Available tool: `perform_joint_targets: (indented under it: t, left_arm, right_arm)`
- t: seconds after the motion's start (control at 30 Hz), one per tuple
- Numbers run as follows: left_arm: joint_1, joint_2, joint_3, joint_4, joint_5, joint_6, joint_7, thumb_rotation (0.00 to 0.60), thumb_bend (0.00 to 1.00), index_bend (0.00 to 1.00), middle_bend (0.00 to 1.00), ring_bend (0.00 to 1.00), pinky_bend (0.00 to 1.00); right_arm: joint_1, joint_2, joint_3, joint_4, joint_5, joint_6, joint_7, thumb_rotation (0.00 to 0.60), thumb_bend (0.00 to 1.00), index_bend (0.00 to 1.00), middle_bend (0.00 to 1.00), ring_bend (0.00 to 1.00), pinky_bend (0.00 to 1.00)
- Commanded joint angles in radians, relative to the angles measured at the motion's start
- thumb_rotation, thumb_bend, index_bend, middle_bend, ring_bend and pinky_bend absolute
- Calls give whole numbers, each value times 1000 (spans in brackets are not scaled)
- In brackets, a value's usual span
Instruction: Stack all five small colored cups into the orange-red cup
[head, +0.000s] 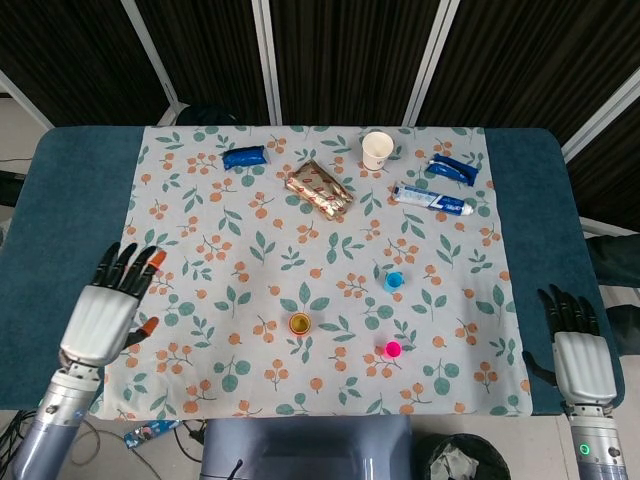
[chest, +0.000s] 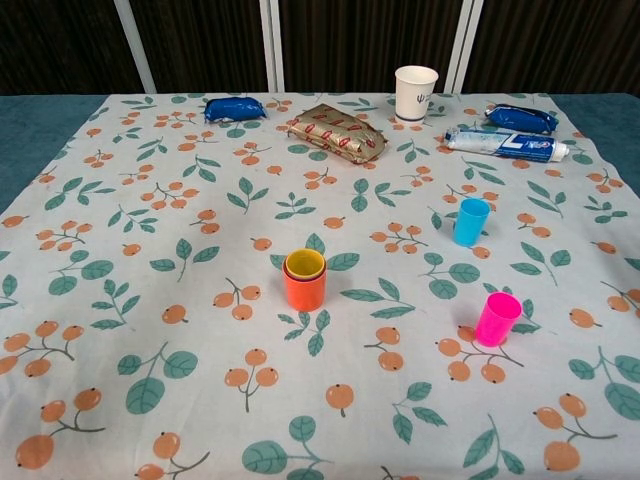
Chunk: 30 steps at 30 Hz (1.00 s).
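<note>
Left hand (head: 103, 310): hovered open at the left edge of the counter (head: 60, 200), fingers spread, palm down, nothing held; seen in the head view only. Right hand (head: 572, 350): likewise open and empty, fingers apart, off the counter's right near corner; also absent from the chest view.

Orange-red cup (chest: 304, 289): stood upright on the floral cloth (chest: 140, 300), well to the right of the left hand and far left of the right hand. Yellow cup (chest: 305, 264): nested inside it, rim just above the orange-red rim. Pink cup (chest: 497, 319): upright, alone, between the stack and the right hand, a little nearer the counter's front edge. Blue cup (chest: 470, 221): upright, alone, beyond the pink one, away from both hands. Other small cups inside the stack: could not be told.

Along the far side, well apart from both hands: white paper cup (chest: 415, 93), upright; gold foil packet (chest: 338, 132), lying flat to its left; blue pouch (chest: 235, 108), further left; toothpaste tube (chest: 507, 144), lying flat to the right of the paper cup; second blue packet (chest: 517, 118), just beyond the tube.
</note>
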Motion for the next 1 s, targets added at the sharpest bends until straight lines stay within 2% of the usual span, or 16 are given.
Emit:
perform_joint_targets:
  t: [0.03,0.2,0.37,0.63,0.83,1.0]
  left_arm:
    - [117,24,41,182,-19,27,-227,600,158,59,61,0,36]
    - [164,-16,-14,311,-70,2,-363,600,158,56,57,0,36]
    - [176,-40,-52,366,-99,-27,-390,600,158,54,56,0,35]
    - [211,-46,-106,399,-74,-14,-423,600,157,51,55,0,35]
    - [225,-38,-124,402,-58,-16,-429,600,158,51,56,0,35]
    - [231,-40,-132,401,-43,-35,-419,600,158,51,56,0,35]
  right_arm:
    - [13,-6,-11,-5,-18,-21,11,600,310,47,57,63,44]
    - [59,-6,-4,-25,-41,-75,14,600,310,47,57,63,45]
    - [141,2,36,-66,-15,-183,12,600,310,47,57,63,44]
    - [354,-43,153,-89,230,-460,-113,600,311,57,57,63,44]
    - [467,-104,187,-63,409,-589,-184,600,310,75,57,63,44]
    - [559,-175,187,4,553,-634,-269,600,310,116,57,63,44]
